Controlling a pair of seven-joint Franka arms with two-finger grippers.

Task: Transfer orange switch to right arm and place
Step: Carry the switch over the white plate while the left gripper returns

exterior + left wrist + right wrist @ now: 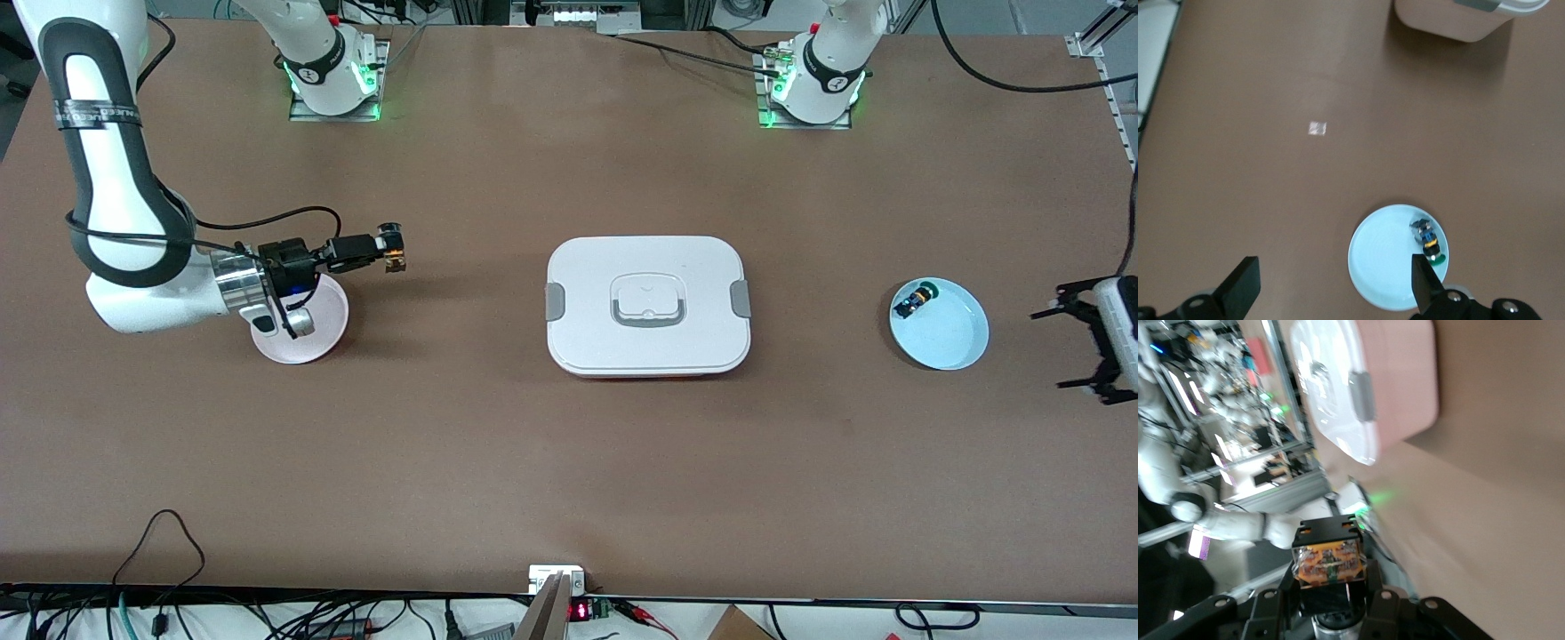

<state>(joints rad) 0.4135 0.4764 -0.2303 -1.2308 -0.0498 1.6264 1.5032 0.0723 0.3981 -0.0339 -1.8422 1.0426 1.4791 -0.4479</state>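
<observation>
Item: orange switch [394, 259], which we are seeing clamped between the fingers of the right gripper [391, 248], up in the air over bare table just beside the pink plate [324, 338], at about two o'clock from it.

Item: left gripper [1071, 348], moving with fingers spread wide at the left arm's end of the table, near the blue plate [956, 342].

Item: small switch [914, 302] lying in that plate, seemingly blue and green.

Item: white lidded box [647, 305], sitting mid-table.
</observation>
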